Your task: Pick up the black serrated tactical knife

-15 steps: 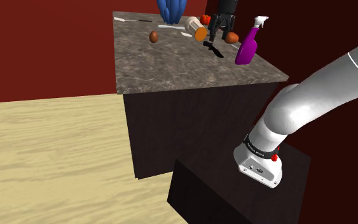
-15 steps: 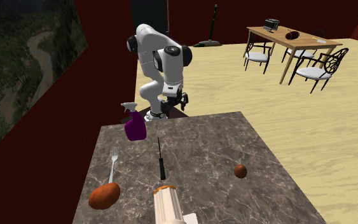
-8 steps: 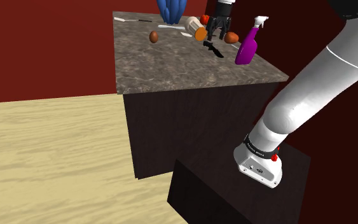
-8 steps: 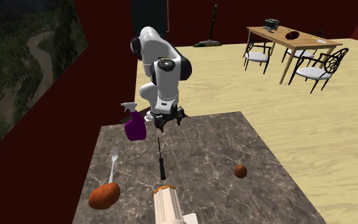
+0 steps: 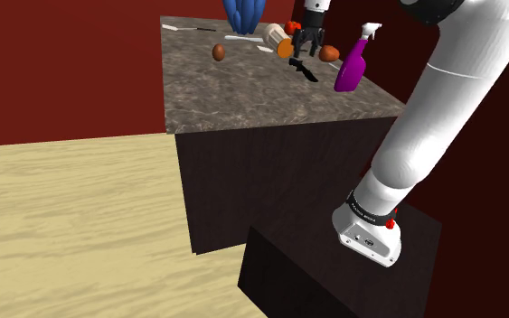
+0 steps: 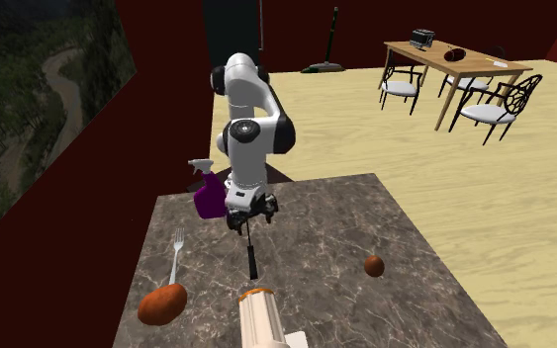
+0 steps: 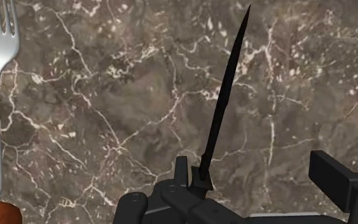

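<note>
Taking the shoulder view first, the brown marble-veined counter top [image 5: 243,90] on its dark cabinet spans the upper centre of the frame. The white Franka arm with dark joints [image 5: 442,99] rises from the lower right and arches over to the far end of the counter, at top centre. Its all-black two-finger gripper [image 5: 304,54] points down just above the slab. In the wrist view the fingers [image 7: 333,178] stand well apart and clasp nothing.

The purple spray bottle [image 5: 352,65] stands upright at the shoulder view's upper right, near the counter edge. A tan cylinder with an orange end [image 6: 261,316] lies at the bottom centre of the second exterior view.

The slim black pointed tactical knife [image 6: 251,252] lies flat on the marble at the centre of the second exterior view. In the wrist view its handle end sits close beside one finger; contact cannot be told.

A silver metal fork [image 6: 176,255] lies flat at the second exterior view's lower left, apart from the knife. A small brown oval [image 6: 373,265] sits right of centre.
</note>
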### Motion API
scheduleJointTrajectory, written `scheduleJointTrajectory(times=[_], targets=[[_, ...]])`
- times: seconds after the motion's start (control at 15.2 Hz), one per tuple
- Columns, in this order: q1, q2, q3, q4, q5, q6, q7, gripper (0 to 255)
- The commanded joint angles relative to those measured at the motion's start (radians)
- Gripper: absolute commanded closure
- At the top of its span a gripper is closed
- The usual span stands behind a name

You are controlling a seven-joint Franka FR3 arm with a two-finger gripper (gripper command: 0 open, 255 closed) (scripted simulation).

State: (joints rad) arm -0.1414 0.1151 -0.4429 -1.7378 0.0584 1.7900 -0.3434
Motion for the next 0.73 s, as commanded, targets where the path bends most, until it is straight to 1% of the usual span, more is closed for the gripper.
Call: scheduleJointTrajectory(times=[0.0,0.07,0.13,0.59,0.66], targets=[[-0.026,0.081,-0.013,0.08,0.032,-0.007,-0.032,0],[-0.04,0.121,-0.017,0.121,0.049,-0.011,-0.045,0],[-0.045,0.132,-0.017,0.132,0.053,-0.012,-0.049,0],[-0.044,0.146,-0.012,0.048,0.061,0.084,-0.055,0],[-0.044,0.146,-0.012,0.047,0.061,0.084,-0.055,0]])
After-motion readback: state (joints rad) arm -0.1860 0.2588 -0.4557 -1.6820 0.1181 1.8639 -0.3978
